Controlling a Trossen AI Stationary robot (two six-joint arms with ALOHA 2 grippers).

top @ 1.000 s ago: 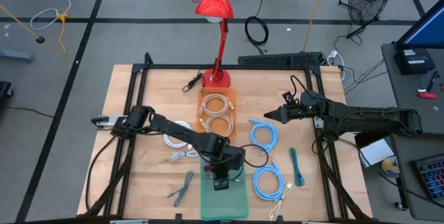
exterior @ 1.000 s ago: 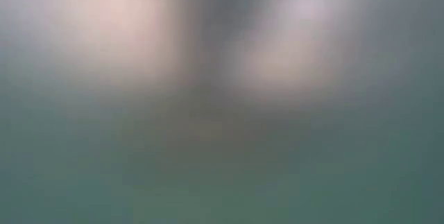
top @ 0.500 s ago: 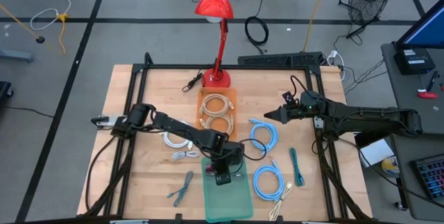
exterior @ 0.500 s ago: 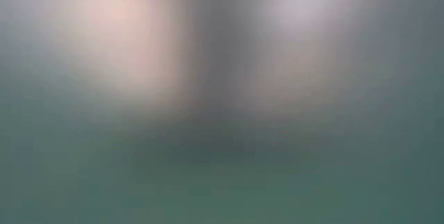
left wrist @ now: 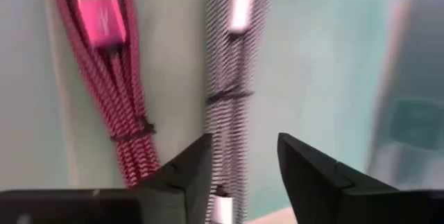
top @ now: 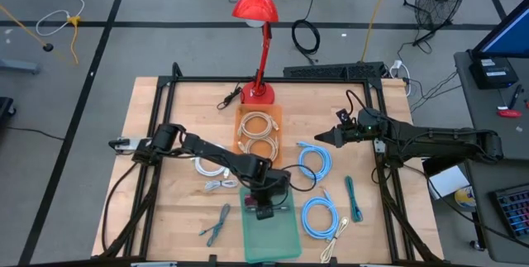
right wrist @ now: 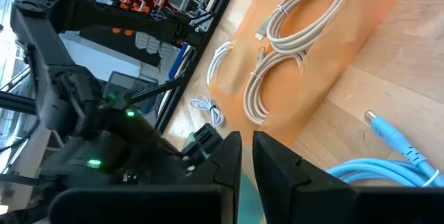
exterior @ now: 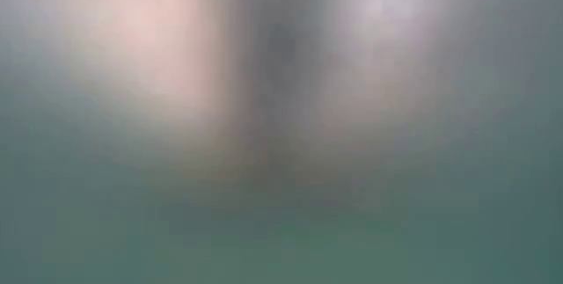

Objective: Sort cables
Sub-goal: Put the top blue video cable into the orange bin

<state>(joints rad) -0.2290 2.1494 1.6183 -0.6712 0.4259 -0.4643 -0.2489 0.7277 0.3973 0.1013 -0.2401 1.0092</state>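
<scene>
Over the green tray, the left tool stands apart, dropping a grey bundle beside the pink one for sorting; the right tool, pinched together, waits far right.

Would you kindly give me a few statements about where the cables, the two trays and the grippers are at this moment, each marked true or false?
1. Two beige coils lie on the orange tray. True.
2. The left gripper is over the orange tray. False: it is over the green tray.
3. In the left wrist view, a red braided cable and a grey braided cable lie side by side on the green tray. True.
4. The left gripper is clamped on the grey braided cable. False: its fingers stand apart, the cable lying loose between them.
5. The right gripper holds a light-blue coil. False: it hovers shut, holding nothing.
</scene>
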